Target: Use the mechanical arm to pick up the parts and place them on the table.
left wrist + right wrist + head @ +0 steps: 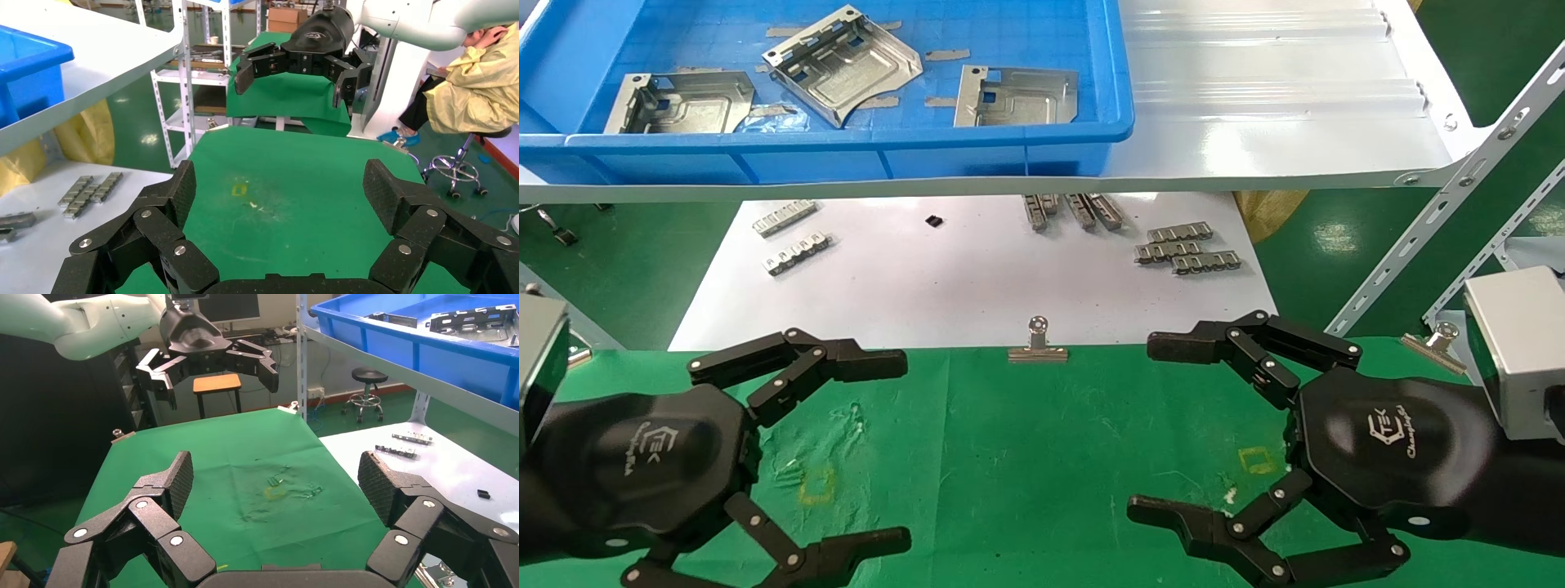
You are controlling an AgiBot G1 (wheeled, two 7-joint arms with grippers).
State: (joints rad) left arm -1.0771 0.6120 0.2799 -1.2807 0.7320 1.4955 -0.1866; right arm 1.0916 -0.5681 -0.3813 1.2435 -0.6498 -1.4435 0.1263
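The parts are three stamped metal plates lying in the blue bin point(1042, 135) on the white shelf point(1279, 122), above and behind my work area. Going from my left, the first plate point(678, 102) lies flat near the bin's front wall, the second plate point(842, 61) sits tilted at an angle toward the middle, and the third plate point(1016, 95) lies flat just beside the bin's right wall. None of them touches the others as far as I can see.

Below the shelf, a white sheet point(960, 286) carries small grey toothed strips: a pair on the left point(789, 237), a cluster under the shelf edge point(1075, 210), and a stack toward the right point(1185, 249). A tiny black piece point(934, 220) lies between them. A metal binder clip point(1038, 343) pins the edge of the green table point(1026, 457) where it meets the white sheet.

My left gripper point(903, 449) hovers over the left side of the green cloth, fingers spread wide, holding nothing. Just ahead of it there is a faint yellow square outline point(817, 482) on the cloth. My right gripper point(1144, 429) hovers over the right side, also spread wide with nothing in it, with another yellow square point(1258, 459) beside its palm. The two grippers face each other, well apart, and both are far from the bin.
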